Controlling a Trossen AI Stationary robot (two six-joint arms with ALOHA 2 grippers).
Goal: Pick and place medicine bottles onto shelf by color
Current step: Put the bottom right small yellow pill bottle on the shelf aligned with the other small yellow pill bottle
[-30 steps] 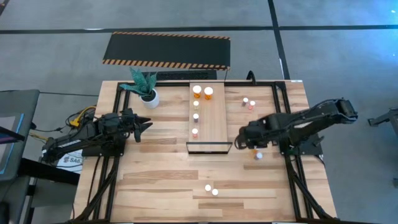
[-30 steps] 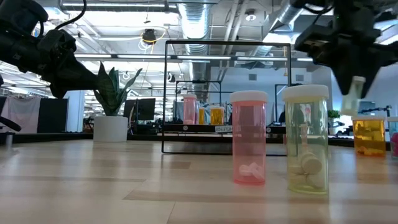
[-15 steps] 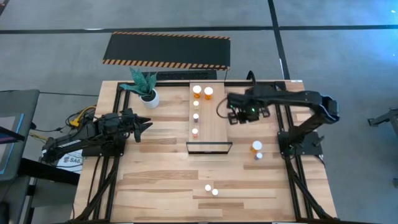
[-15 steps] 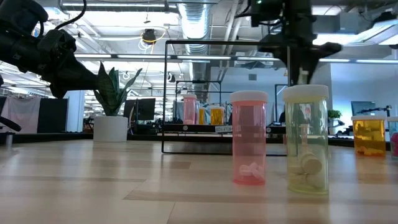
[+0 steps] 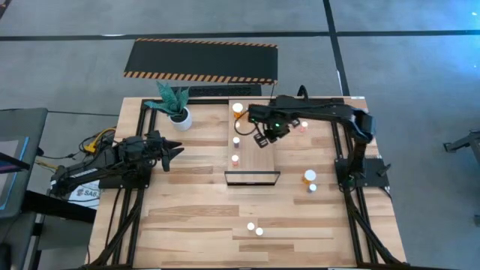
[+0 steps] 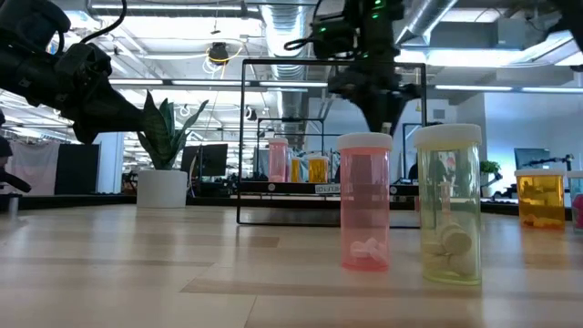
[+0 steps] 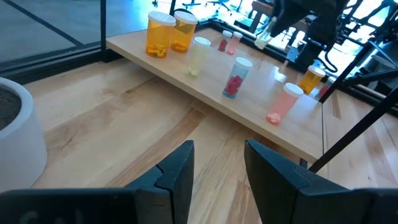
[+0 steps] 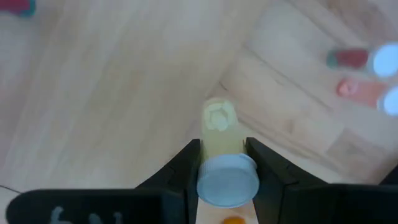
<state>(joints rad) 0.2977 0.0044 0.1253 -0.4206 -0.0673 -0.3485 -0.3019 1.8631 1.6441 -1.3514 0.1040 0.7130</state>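
Medicine bottles (image 5: 235, 141) stand in a row along the shelf (image 5: 262, 154) from above, where the right gripper (image 5: 262, 138) hangs over the board; the left gripper (image 5: 174, 149) waits near the plant (image 5: 174, 103), fingers apart. Level with the table, the arm sits high behind the pink bottle (image 6: 364, 202). At the right wrist, fingers pinch a yellowish bottle (image 8: 221, 130). I'd lower it straight beside its matching colour, releasing only once seated.

Your right arm reaches far left across the table, its gripper (image 5: 264, 135) pointing down with both fingers (image 8: 186, 163) clamped on a load. Your left arm waits low at the table's left side, gripper (image 5: 174, 149) parted.
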